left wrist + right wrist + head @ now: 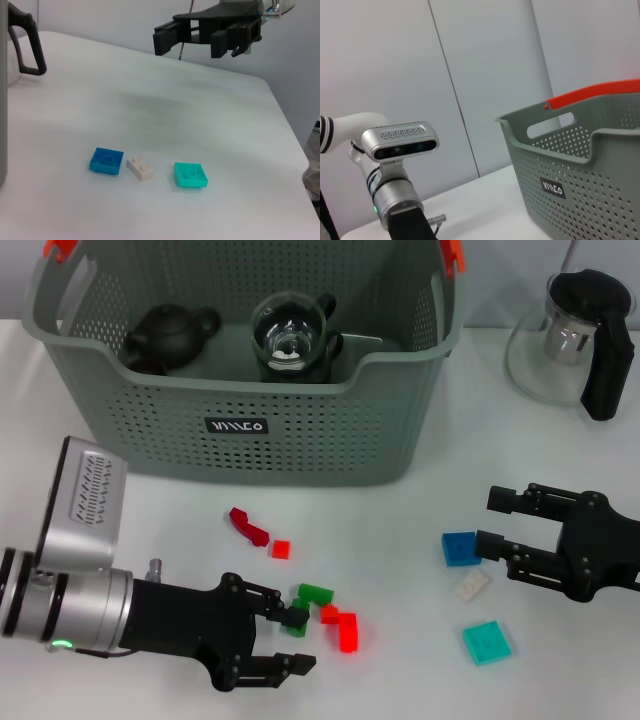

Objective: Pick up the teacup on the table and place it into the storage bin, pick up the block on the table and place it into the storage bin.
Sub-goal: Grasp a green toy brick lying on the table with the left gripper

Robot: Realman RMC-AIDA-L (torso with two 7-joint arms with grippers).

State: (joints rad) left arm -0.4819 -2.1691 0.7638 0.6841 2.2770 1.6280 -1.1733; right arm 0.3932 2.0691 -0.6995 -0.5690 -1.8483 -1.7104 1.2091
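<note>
The grey perforated storage bin (250, 425) stands at the back, also seen in the right wrist view (580, 170). Inside it sit a glass teacup (290, 338) and a black teapot (168, 335). Low on the left, my left gripper (303, 640) is open, its upper finger beside a green block (316, 593) and red blocks (341, 626). To the right, my right gripper (487, 520) is open and hangs above the table beside a blue block (459, 548). In the left wrist view, the blue block (106, 160) lies below the right gripper (189, 46).
A white block (471, 585) and a teal block (487, 642) lie near the blue one. More red pieces (250, 528) lie in front of the bin. A glass pitcher with a black handle (575, 335) stands at the back right.
</note>
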